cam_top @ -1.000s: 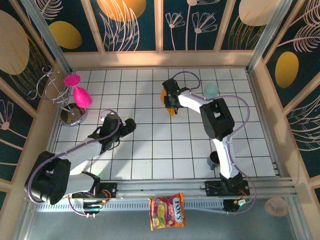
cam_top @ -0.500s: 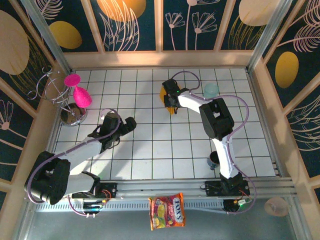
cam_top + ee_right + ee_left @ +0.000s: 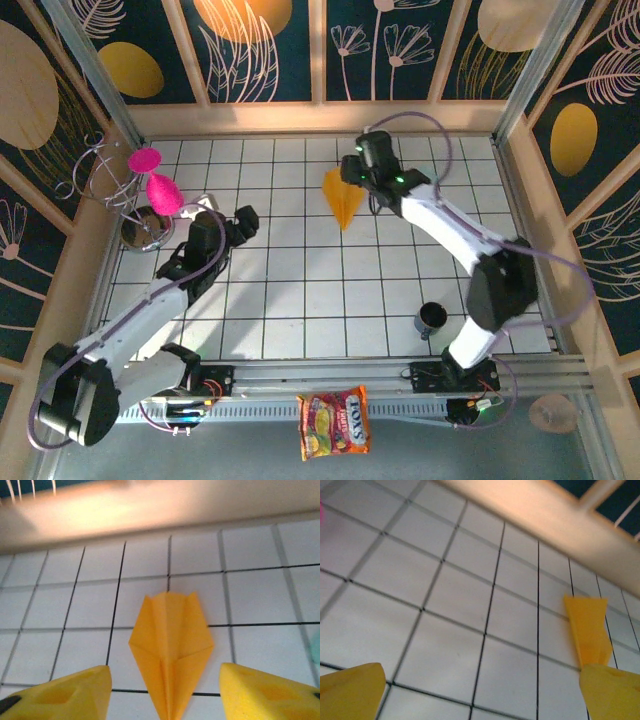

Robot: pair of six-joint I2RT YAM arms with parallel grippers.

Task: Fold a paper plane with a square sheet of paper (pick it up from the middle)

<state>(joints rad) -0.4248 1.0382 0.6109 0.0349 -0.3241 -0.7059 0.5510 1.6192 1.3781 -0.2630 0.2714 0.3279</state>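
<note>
The paper plane [image 3: 342,198] lies flat on the white tiled table [image 3: 300,300], in the far middle. Its wide tail faces far and its point faces near, with the centre crease showing in the right wrist view.

The right gripper [image 3: 357,168] hovers above the plane's far right corner. Its yellow fingers [image 3: 75,692] stand apart, high above the table, and hold nothing. They are clear of the paper.

The left gripper [image 3: 240,222] is further left and slightly nearer, well apart from the plane. Its claw is spread wide and empty.

A black cup [image 3: 432,318] stands near the right arm's base. A snack packet [image 3: 335,422] lies beyond the table's near edge.
</note>
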